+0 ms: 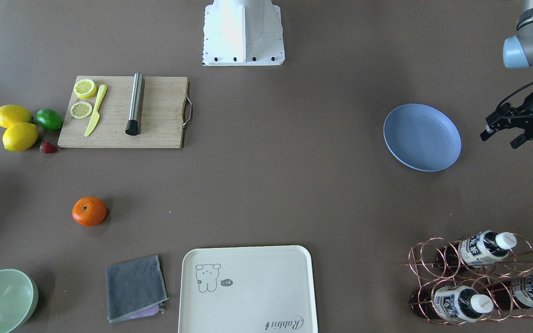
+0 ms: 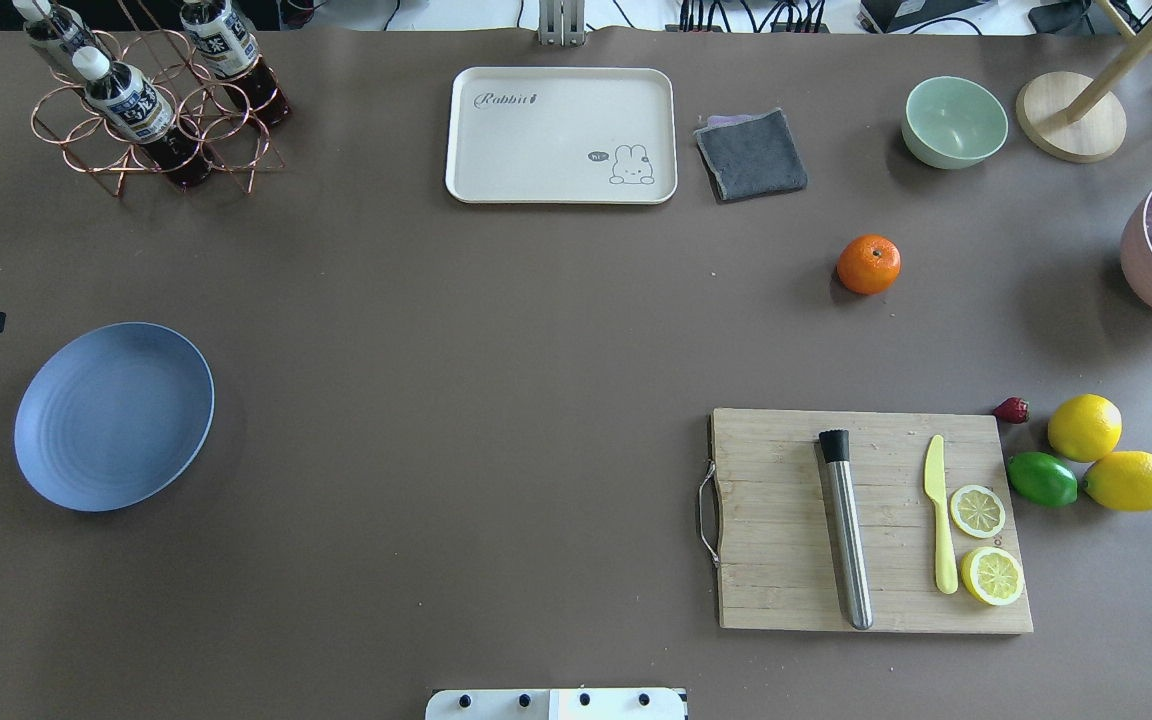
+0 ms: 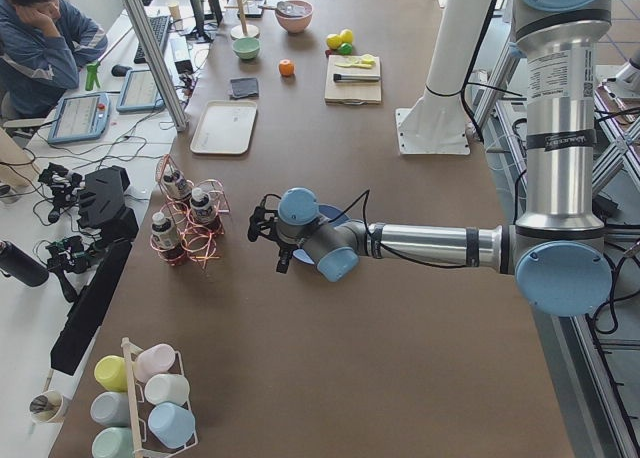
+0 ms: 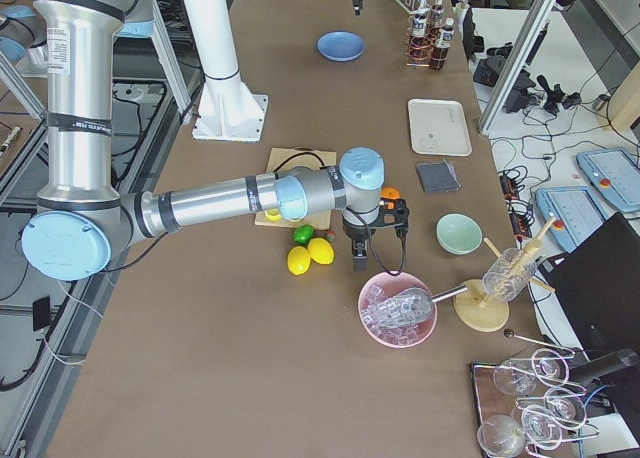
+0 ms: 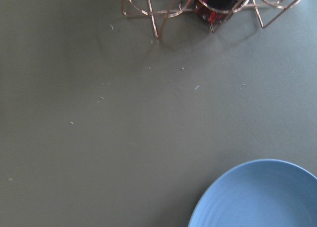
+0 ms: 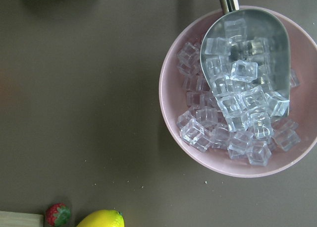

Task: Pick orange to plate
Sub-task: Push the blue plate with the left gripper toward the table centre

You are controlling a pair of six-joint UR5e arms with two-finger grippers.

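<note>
The orange [image 1: 89,211] [image 2: 868,264] lies alone on the brown table, between the cutting board and the grey cloth. The blue-lavender plate [image 1: 422,137] [image 2: 114,415] sits far across the table with nothing on it; its rim also shows in the left wrist view [image 5: 257,197]. My left gripper [image 1: 500,138] hovers just beside the plate, open and holding nothing. My right gripper [image 4: 360,261] shows only in the exterior right view, above the table near the orange [image 4: 390,192] and the pink bowl; it is open.
A wooden cutting board [image 2: 776,500] carries a metal muddler, a yellow knife and lemon slices. Two lemons [image 2: 1084,427], a lime [image 2: 1042,479] and a strawberry lie beside it. Cream tray [image 2: 561,135], grey cloth [image 2: 751,153], green bowl [image 2: 954,122], pink bowl of ice [image 6: 166,88], bottle rack [image 1: 433,259].
</note>
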